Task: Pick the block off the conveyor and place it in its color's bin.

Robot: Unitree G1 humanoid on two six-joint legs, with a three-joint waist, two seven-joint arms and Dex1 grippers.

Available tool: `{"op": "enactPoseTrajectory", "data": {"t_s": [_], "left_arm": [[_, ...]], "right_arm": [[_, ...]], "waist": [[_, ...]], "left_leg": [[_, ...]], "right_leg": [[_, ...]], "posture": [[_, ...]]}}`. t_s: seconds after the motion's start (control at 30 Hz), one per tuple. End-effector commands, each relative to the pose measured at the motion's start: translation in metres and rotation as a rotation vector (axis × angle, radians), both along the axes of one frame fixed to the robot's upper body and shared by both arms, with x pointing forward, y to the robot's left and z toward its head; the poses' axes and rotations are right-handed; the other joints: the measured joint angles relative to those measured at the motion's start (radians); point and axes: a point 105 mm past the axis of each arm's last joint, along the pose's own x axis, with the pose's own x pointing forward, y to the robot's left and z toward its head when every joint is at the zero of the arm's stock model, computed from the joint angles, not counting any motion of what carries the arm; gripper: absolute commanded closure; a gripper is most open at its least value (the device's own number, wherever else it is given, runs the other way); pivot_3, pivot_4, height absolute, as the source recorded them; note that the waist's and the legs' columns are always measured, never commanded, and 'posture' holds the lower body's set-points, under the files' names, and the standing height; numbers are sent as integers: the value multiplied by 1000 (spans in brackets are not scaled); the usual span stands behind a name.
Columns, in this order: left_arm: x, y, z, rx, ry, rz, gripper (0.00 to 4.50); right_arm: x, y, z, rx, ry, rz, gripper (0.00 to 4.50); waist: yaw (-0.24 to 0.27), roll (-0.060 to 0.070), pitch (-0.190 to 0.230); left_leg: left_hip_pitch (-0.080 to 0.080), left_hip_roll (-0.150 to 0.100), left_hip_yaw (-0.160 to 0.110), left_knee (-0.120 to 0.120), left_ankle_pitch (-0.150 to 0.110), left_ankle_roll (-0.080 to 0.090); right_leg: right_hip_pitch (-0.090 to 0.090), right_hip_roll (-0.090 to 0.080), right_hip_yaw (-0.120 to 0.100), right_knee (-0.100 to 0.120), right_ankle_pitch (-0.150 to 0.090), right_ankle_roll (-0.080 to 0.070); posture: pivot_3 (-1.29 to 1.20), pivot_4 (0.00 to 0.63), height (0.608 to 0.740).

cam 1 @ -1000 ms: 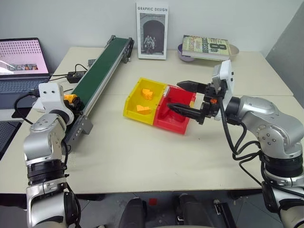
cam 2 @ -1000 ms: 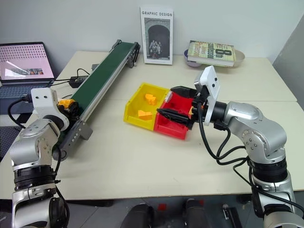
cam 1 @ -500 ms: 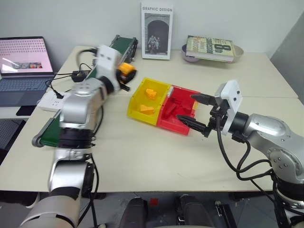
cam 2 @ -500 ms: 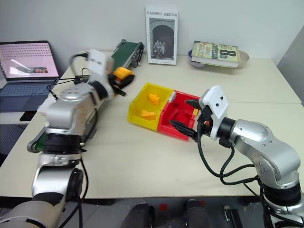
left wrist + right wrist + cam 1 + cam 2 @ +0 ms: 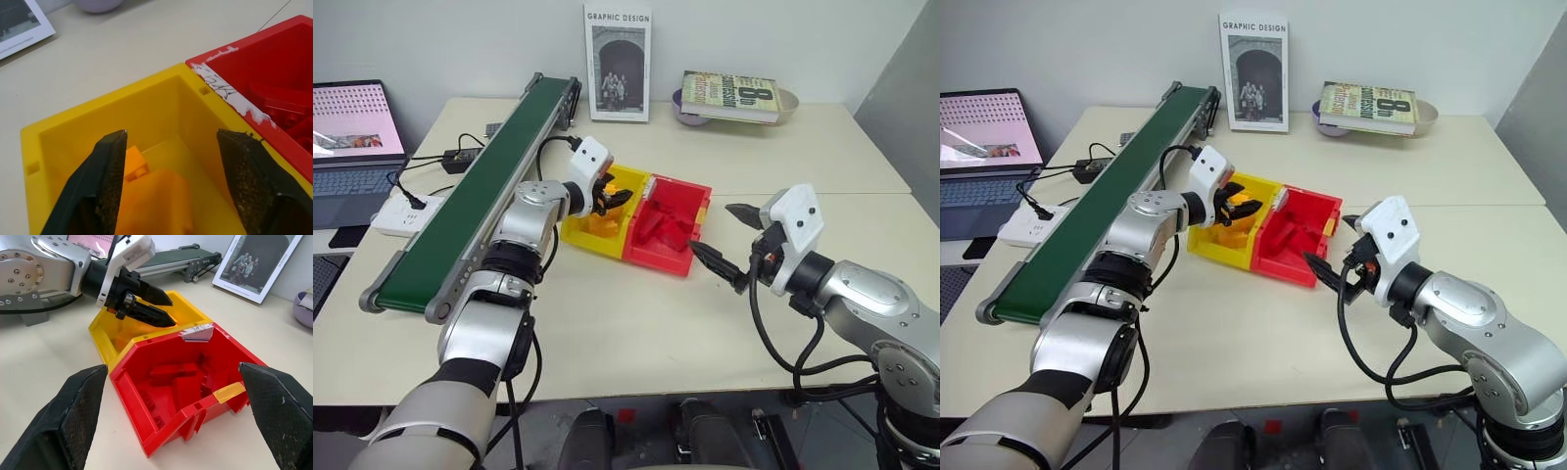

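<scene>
Studded yellow-orange plastic block [image 5: 146, 196] between released left pincer [image 5: 171, 161] fingers, inside glossy rectangular yellow bin [image 5: 146, 105], right pincer [image 5: 176, 406] spread wide.

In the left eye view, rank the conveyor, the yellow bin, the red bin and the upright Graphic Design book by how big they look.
1. conveyor
2. red bin
3. Graphic Design book, farther back, so unsure against the red bin
4. yellow bin, partly hidden by the left gripper
</scene>
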Motion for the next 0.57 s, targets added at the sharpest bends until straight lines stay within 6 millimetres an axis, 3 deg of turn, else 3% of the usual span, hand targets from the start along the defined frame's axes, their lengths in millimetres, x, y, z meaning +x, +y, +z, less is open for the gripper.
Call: {"op": "enactPoseTrajectory", "data": {"t_s": [0.03,0.13,0.4,0.57], "left_arm": [[-1,9,36,-22,-106,-22,474],[-15,21,43,-3,-108,-91,53],[-88,69,47,156,-26,-247,53],[-108,76,40,187,10,-233,53]], "right_arm": [[0,0,13,4,-55,23,0],[5,-2,13,-11,-45,46,0],[25,-24,15,-93,-7,138,0],[33,-30,16,-101,16,189,0]], "waist": [[-1,0,0],[-6,0,0],[-14,1,0],[-2,1,1]], "left_leg": [[0,0,0,0,0,0],[0,-1,1,0,0,0],[1,1,0,-1,0,0],[1,1,-1,0,0,0]], "right_leg": [[0,-1,0,0,0,0],[0,-2,1,-1,0,1],[-1,-2,0,1,0,0],[1,-2,0,0,-1,1]], "posture": [[0,150,740],[0,150,740],[0,150,740],[0,150,740]]}}
